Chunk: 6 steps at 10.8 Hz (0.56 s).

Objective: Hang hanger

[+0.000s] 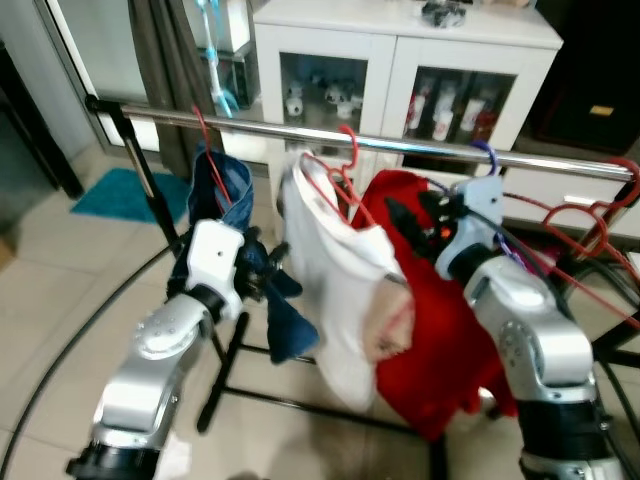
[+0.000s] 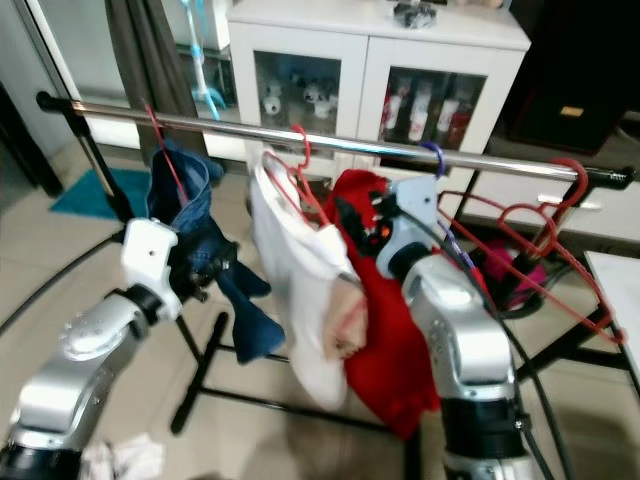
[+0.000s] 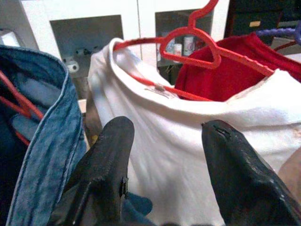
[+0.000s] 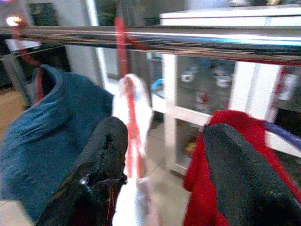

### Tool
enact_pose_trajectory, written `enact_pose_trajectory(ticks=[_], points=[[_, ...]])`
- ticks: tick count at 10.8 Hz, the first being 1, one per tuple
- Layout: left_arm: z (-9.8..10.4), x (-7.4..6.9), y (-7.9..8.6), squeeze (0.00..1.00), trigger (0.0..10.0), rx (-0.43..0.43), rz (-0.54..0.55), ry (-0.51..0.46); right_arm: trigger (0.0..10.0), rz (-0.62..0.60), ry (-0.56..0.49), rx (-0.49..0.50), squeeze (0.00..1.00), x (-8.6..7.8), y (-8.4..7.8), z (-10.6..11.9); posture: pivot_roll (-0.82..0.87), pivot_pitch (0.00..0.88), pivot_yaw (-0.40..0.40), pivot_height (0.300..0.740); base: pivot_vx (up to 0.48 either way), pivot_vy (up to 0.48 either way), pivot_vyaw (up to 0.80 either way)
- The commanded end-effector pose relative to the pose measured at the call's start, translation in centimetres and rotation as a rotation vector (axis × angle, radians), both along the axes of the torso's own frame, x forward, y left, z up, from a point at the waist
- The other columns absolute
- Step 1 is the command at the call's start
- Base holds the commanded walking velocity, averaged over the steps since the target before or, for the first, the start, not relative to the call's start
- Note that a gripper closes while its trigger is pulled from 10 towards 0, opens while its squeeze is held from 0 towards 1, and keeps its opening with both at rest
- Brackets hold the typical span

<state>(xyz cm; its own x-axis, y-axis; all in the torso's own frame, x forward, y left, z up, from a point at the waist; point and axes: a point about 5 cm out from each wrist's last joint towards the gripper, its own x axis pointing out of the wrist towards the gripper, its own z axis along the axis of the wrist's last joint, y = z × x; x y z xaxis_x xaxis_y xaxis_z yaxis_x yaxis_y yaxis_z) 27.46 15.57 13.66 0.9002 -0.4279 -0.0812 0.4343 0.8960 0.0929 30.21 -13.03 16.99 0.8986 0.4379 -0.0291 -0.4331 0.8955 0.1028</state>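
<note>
A chrome rail [image 1: 420,146] carries three garments. A blue denim piece [image 1: 222,190] hangs at the left on a red hanger. In the middle is a white shirt [image 1: 340,280] on a red hanger [image 3: 188,40], its hook [image 1: 350,148] at the rail. To its right a red garment [image 1: 420,330] hangs from a purple hanger [image 1: 487,156]. My left gripper [image 3: 167,160] is open between the denim and the white shirt, facing the shirt's collar. My right gripper [image 4: 164,165] is open just under the rail, in front of the red garment's upper part, its fingers [image 1: 412,214] pointing at the white shirt's hanger.
Several empty red hangers [image 1: 590,225] crowd the rail's right end. A white glass-door cabinet [image 1: 400,50] stands close behind. The rack's black base bars [image 1: 300,400] cross the tiled floor. A teal mat [image 1: 125,195] lies at the left, and crumpled white cloth [image 2: 130,458] by my feet.
</note>
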Motion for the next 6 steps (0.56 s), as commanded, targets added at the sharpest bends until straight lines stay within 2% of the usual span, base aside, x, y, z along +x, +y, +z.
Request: enact_pose_trajectory(ticks=[1, 2, 4, 5, 6], points=[[0.0, 0.0, -0.3, 0.00, 10.0, 0.002, -0.002, -0.005, 10.0, 0.000, -0.010, -0.006, 0.00, 0.0, -0.4, 0.4, 0.00, 0.000, 0.006, 0.740, 0.000, -0.334, 0.00], [0.0, -0.1, -0.3, 0.00, 10.0, 0.004, -0.002, -0.005, 10.0, -0.016, -0.003, -0.029, 0.00, 0.3, -0.8, 0.5, -0.01, 0.000, 0.005, 0.740, 0.000, -0.334, 0.00], [0.0, 0.0, -0.3, 0.00, 10.0, -0.014, -0.028, -0.006, 10.0, -0.048, 0.013, -0.051, 0.00, 1.0, -1.1, 0.9, -0.01, 0.000, 0.005, 0.740, 0.000, 0.000, 0.00], [0.1, -0.7, -0.8, 0.00, 10.0, 0.029, -0.145, 0.003, 10.0, -0.073, 0.008, -0.086, 0.00, 1.7, -1.4, 1.2, 0.00, 0.000, 0.001, 0.740, 0.000, 0.000, 0.00], [0.2, -1.2, -1.1, 0.00, 10.0, 0.055, -0.217, 0.010, 10.0, -0.100, 0.017, -0.095, 0.00, 2.3, -1.7, 1.3, 0.00, 0.000, 0.001, 0.740, 0.000, 0.000, 0.00]])
